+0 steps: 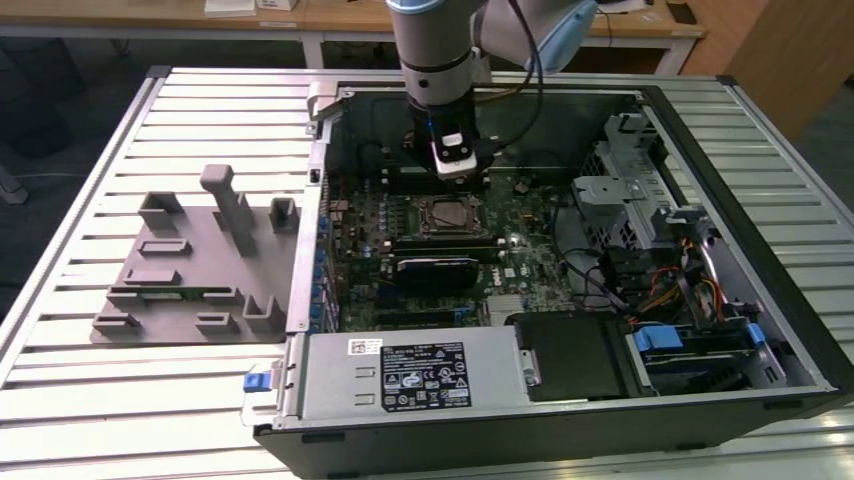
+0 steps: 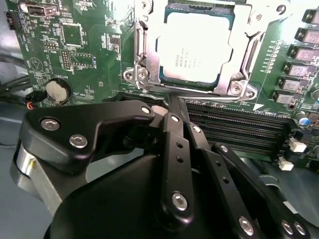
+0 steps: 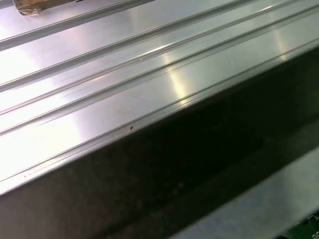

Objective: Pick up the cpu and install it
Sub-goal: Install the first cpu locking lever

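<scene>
The cpu (image 2: 194,47) sits in its motherboard socket (image 2: 249,59), the gripper (image 2: 174,102) just beside it, jaws together, empty. Memory slots (image 2: 234,124) lie under the gripper; the chip's print is too faint to read.

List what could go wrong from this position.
1. The cpu sits in its socket frame, and the tool hangs close beside it; a small drift might scrape the frame.
2. The memory slots lie right by the tool and could be bumped.
3. The case wall stands near the arm.
</scene>
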`<state>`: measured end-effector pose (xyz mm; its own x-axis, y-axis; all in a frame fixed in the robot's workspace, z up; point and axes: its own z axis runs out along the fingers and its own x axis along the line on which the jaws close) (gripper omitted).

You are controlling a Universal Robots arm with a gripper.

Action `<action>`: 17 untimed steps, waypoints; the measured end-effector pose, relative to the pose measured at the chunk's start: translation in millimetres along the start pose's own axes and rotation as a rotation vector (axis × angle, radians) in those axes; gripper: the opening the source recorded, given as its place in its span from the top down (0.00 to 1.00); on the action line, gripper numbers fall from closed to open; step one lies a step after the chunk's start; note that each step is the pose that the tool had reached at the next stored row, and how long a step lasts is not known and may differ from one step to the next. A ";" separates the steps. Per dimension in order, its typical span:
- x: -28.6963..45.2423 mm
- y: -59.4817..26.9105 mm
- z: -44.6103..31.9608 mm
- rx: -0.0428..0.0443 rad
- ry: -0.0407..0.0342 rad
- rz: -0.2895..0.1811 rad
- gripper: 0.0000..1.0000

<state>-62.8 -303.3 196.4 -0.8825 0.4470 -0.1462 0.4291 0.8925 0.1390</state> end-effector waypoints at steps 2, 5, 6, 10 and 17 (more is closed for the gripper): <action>0.2 -0.1 0.6 0.0005 -0.0021 0.006 0.89; 0.8 -0.5 1.2 0.0009 -0.0053 0.015 0.89; 1.0 -0.7 1.4 0.0010 -0.0065 0.017 0.89; 1.6 -1.0 2.5 0.0008 -0.0119 0.027 0.89; 1.8 -1.1 3.0 0.0011 -0.0137 0.032 0.89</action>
<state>-64.3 -303.3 193.0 -0.8655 0.4763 -0.1552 0.4574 0.8777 0.1428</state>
